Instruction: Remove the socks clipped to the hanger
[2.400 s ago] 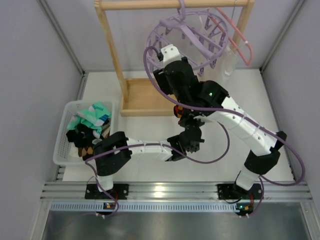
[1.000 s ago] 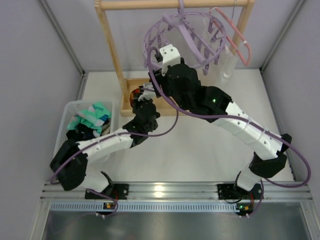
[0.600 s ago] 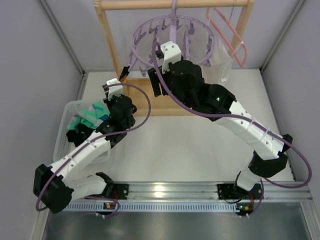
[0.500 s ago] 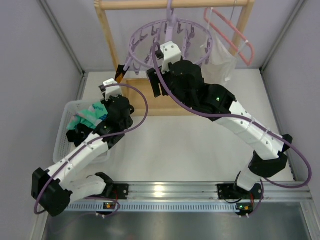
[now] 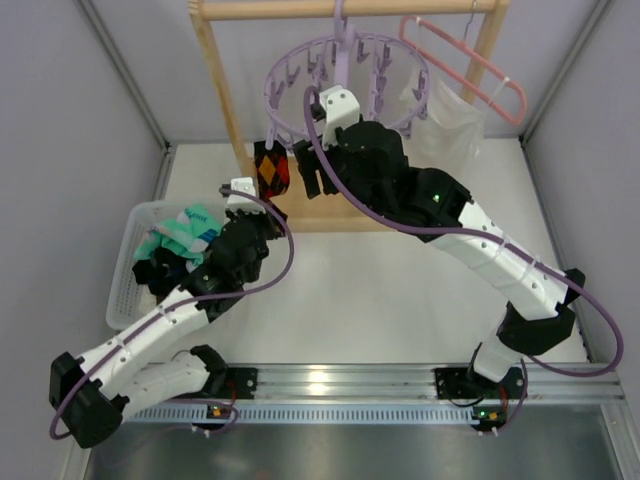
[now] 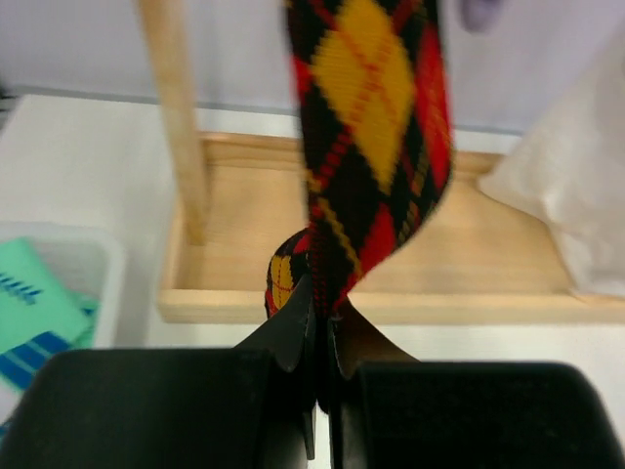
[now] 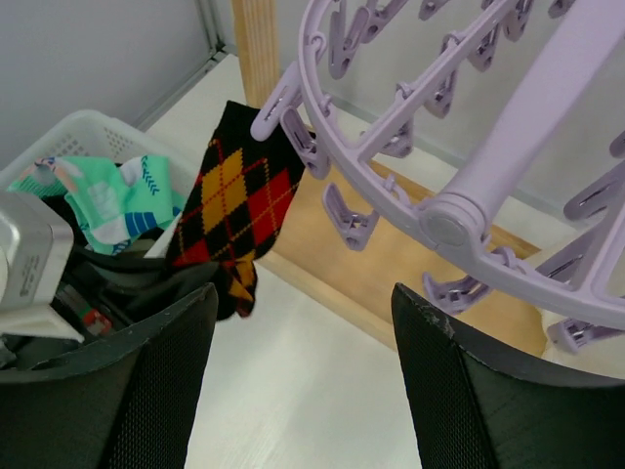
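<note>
My left gripper (image 6: 320, 337) pinched tight on the argyle sock (image 6: 366, 127) at its lower end, sock rising above it to a clip (image 7: 276, 106) on the lavender hanger (image 7: 459, 147), my right gripper (image 7: 305, 381) spread wide, empty, just under that ring, other socks (image 7: 117, 200) in the basket (image 7: 59, 137) off to its left.

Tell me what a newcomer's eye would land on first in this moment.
The red, yellow and black argyle sock stands out, hanging from a clip on the left rim of the lavender ring hanger. The left gripper is shut on the sock's lower end, in front of the wooden rack. At far left, a white basket holds teal and black socks.
</note>
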Available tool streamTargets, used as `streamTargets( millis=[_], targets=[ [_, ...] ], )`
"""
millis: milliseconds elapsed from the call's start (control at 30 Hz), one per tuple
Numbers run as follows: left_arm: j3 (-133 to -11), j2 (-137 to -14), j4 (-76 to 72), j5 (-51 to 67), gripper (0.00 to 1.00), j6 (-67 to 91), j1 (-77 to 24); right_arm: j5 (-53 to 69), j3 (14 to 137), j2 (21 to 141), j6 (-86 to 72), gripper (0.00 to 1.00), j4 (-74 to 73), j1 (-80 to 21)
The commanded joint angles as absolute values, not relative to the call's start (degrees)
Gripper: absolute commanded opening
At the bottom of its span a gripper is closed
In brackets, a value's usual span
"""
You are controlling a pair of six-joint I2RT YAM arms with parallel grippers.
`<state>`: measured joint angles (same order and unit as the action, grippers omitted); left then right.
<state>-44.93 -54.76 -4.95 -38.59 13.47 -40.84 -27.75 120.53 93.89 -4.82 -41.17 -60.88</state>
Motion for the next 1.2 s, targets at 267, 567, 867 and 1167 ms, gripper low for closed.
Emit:
streamTargets(
  millis=[267, 567, 867, 1167],
  targets=[
    [-42.5, -55.4, -17.1, -39.5, 0.0, 10.4, -55.2, -21.4, 120.8, 90.9, -6.5, 0.69, -44.0, -60.3],
    [-53.5, -70.9, -17.4, -50.7, 0.0, 6.5, -62.6, -20.9, 128.2, 95.2, -4.7, 0.67, -49.1, -60.1],
    [-67.5, -89.9, -18.5, -66.2, 0.0, -4.0, -65.4, -29.7, 127.9, 92.7, -4.0, 0.67, -51.8, -58.8],
    [-81.7, -104.6, -19.2, -70.5, 0.0, -15.5, -65.4, -34.1, 133.9, 98.2, -3.0, 0.64, -57.9, -58.9]
  ],
)
